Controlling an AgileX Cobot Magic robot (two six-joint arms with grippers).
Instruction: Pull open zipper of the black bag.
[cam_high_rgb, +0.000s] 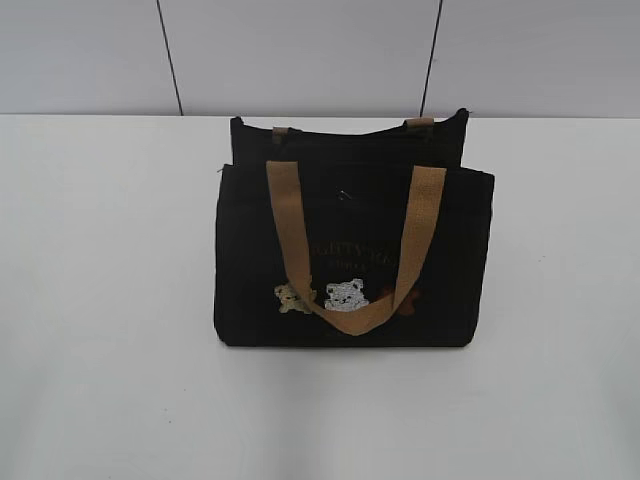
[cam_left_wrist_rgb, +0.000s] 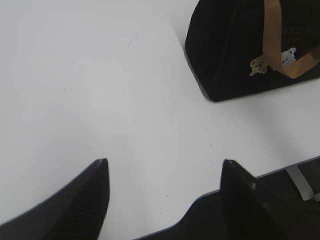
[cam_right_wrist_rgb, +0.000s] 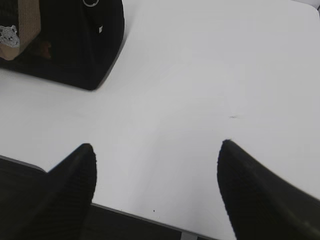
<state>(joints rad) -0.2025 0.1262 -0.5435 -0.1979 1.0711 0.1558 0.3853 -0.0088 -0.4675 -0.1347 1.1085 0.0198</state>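
Note:
The black bag (cam_high_rgb: 352, 250) stands upright in the middle of the white table, with two tan handles and small bear pictures on its front. Its zipper (cam_high_rgb: 350, 135) runs along the top edge. In the right wrist view a small silver ring (cam_right_wrist_rgb: 90, 2) shows at the bag's (cam_right_wrist_rgb: 70, 45) near end. Neither gripper appears in the exterior view. My left gripper (cam_left_wrist_rgb: 165, 161) is open over bare table, well short of the bag (cam_left_wrist_rgb: 235, 50) at upper right. My right gripper (cam_right_wrist_rgb: 156, 144) is also open and empty, with the bag up to its left.
The white table (cam_high_rgb: 100, 300) stretches bare to both sides of the bag. A pale panelled wall (cam_high_rgb: 300, 50) stands behind it. The table's near edge (cam_right_wrist_rgb: 150, 216) shows just below the right fingers, and also in the left wrist view.

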